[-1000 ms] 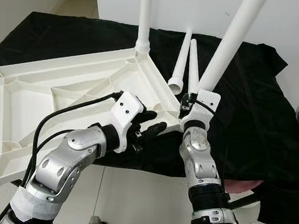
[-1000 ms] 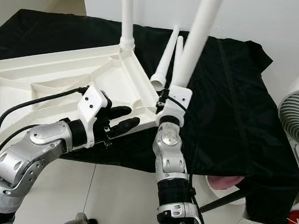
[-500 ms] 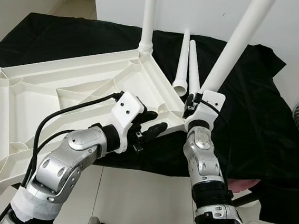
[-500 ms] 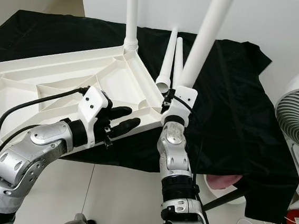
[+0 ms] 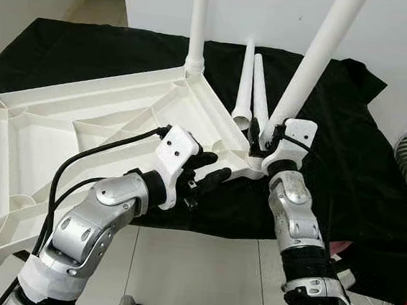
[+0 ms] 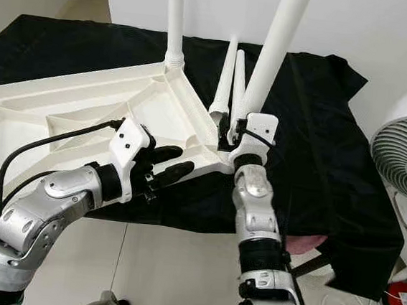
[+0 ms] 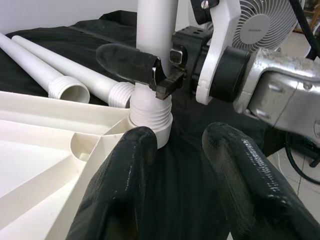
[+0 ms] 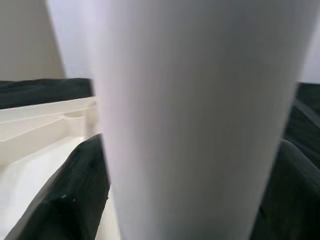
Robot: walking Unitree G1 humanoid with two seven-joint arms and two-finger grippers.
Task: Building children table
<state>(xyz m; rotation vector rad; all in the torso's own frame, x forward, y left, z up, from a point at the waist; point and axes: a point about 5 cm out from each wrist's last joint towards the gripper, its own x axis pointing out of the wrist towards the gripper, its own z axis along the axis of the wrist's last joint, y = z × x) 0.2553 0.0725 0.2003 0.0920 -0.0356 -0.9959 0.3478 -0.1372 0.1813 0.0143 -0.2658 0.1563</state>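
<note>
Right claw (image 7: pixel 150 75) pinching white leg (image 5: pixel 315 59) at tabletop (image 5: pixel 84 123) corner socket, spread left claw (image 5: pixel 205 173) just beside.

The upturned tabletop (image 5: pixel 84 123) is white moulded plastic, smooth with a slight sheen on its ribs. The legs, one standing (image 5: pixel 199 22), one held (image 5: pixel 317 55) and two lying (image 5: pixel 246 84), are the same smooth white plastic, ridged with threads at the ends. A matt black cloth (image 5: pixel 347 159), creased, covers the counter. The arms (image 5: pixel 96 218) are brushed silver metal; the left gripper's fingers (image 7: pixel 120 195) are black, rubbery and faintly glossy. The floor (image 5: pixel 192 267) is pale glossy tile.
</note>
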